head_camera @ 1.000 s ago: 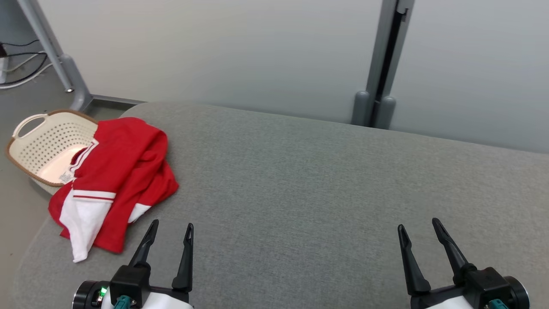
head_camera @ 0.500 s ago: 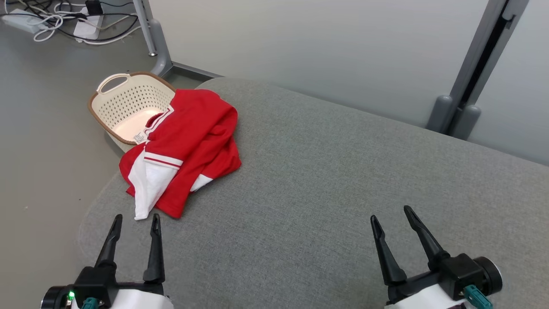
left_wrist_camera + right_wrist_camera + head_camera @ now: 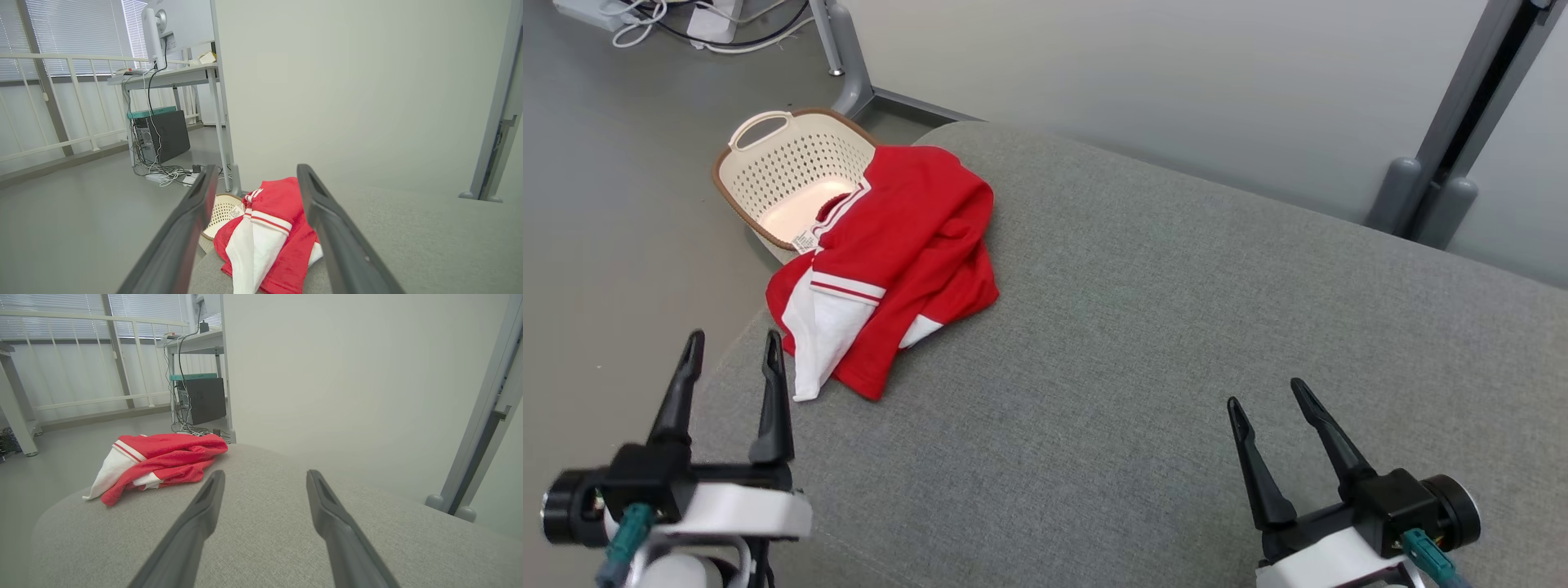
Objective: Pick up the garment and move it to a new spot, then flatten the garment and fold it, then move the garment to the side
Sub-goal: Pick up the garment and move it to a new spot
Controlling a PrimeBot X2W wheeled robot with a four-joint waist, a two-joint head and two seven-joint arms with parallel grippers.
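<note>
In the head view, the garment (image 3: pixel 890 261), red with white panels, lies bunched at the far left corner of the grey fabric-covered tabletop (image 3: pixel 1176 310). Its collar edge reaches over the corner towards a cream perforated basket (image 3: pixel 784 163) on the floor. Its long axis runs away from the robot, leaning slightly right at the far end. The white hem corner is the nearest part. The left end effector (image 3: pixel 733 339) is off the tabletop's left edge with its fingers spread and holding nothing. The garment is just ahead of it and a little to its right. The right end effector (image 3: pixel 1264 394), likewise spread and empty, is well apart from the cloth, which makes the left arm clearly the nearer one.

In the left wrist view, the garment (image 3: pixel 269 237) sits framed between the two parted fingers, ahead and below, with the white panel pointing back at the camera.

In the right wrist view, the garment (image 3: pixel 163 457) lies far off to the left of the open fingers, with bare tabletop between them.
</note>
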